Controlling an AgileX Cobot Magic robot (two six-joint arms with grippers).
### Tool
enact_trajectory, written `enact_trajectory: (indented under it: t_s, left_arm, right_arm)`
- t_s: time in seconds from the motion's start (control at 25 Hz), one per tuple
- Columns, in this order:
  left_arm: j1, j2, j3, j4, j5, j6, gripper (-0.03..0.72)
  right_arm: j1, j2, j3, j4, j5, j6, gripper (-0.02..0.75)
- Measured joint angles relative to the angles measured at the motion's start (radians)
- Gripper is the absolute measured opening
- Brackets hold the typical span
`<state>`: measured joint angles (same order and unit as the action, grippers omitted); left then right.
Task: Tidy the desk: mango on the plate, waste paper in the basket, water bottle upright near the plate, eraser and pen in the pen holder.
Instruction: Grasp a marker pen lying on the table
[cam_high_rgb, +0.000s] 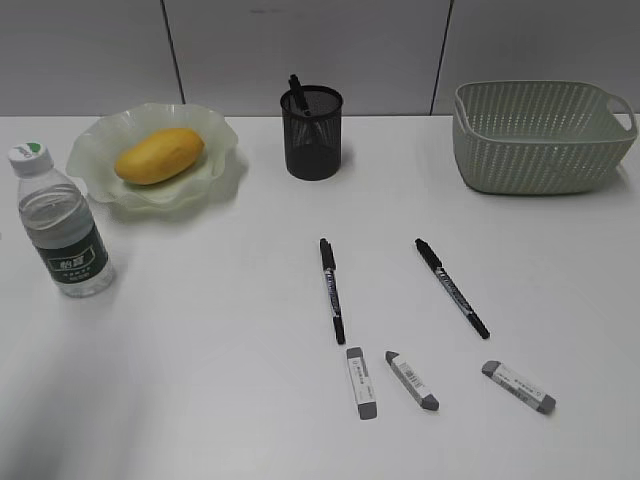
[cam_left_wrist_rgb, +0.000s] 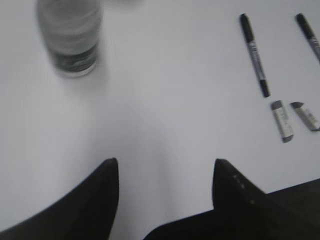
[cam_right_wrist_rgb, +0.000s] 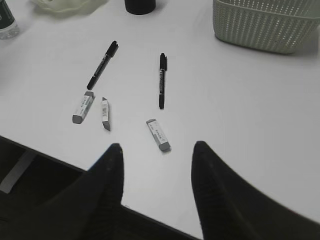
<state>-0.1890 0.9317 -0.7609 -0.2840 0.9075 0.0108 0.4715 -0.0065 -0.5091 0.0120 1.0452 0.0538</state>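
Note:
The mango (cam_high_rgb: 159, 155) lies on the pale green plate (cam_high_rgb: 100, 140) at the back left. The water bottle (cam_high_rgb: 62, 224) stands upright in front of the plate; it also shows in the left wrist view (cam_left_wrist_rgb: 70, 35). The black mesh pen holder (cam_high_rgb: 311, 132) holds a pen. Two black pens (cam_high_rgb: 332, 289) (cam_high_rgb: 452, 287) and three grey-and-white erasers (cam_high_rgb: 361, 382) (cam_high_rgb: 412, 380) (cam_high_rgb: 518, 387) lie on the desk (cam_high_rgb: 200, 350). The green basket (cam_high_rgb: 540, 135) stands at the back right. No waste paper shows. My left gripper (cam_left_wrist_rgb: 165, 162) and right gripper (cam_right_wrist_rgb: 156, 147) are open and empty above the desk's near edge.
The desk's front edge shows in both wrist views, dark below it. A grey panelled wall runs behind the desk.

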Motion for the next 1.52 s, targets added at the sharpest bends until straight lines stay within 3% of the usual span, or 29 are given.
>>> enact_trajectory:
  t_s: [0.12, 0.28, 0.36, 0.68, 1.0, 1.16, 1.4, 1.52]
  left_arm:
    - [-0.137, 0.175, -0.111, -0.015, -0.074, -0.011, 0.427]
    - [-0.339, 0.422, -0.253, 0.100, -0.194, -0.195, 0.412]
    - [-0.382, 0.584, -0.325, 0.132, -0.217, -0.256, 0.413]
    - [-0.410, 1.065, -0.673, 0.099, -0.169, -0.349, 0.490]
    - [-0.495, 1.300, -1.007, 0.251, -0.041, -0.554, 0.483]
    - [-0.529, 1.397, -1.105, 0.346, 0.056, -0.638, 0.439]
    - [-0.539, 1.466, -1.179, 0.372, 0.072, -0.688, 0.420]
    - [-0.544, 1.482, -1.184, 0.377, 0.075, -0.695, 0.361]
  right_arm:
    - [0.000, 0.000, 0.000, -0.001, -0.001, 0.000, 0.363]
    - [0.000, 0.000, 0.000, -0.002, -0.001, 0.000, 0.363]
    - [0.000, 0.000, 0.000, -0.002, -0.001, 0.000, 0.363]
    - [0.000, 0.000, 0.000, -0.002, -0.001, 0.000, 0.363]
    - [0.000, 0.000, 0.000, -0.002, -0.001, 0.000, 0.363]
    - [0.000, 0.000, 0.000, -0.002, -0.001, 0.000, 0.363]
    - [0.000, 0.000, 0.000, -0.002, -0.001, 0.000, 0.363]
    - [0.000, 0.000, 0.000, -0.002, -0.001, 0.000, 0.363]
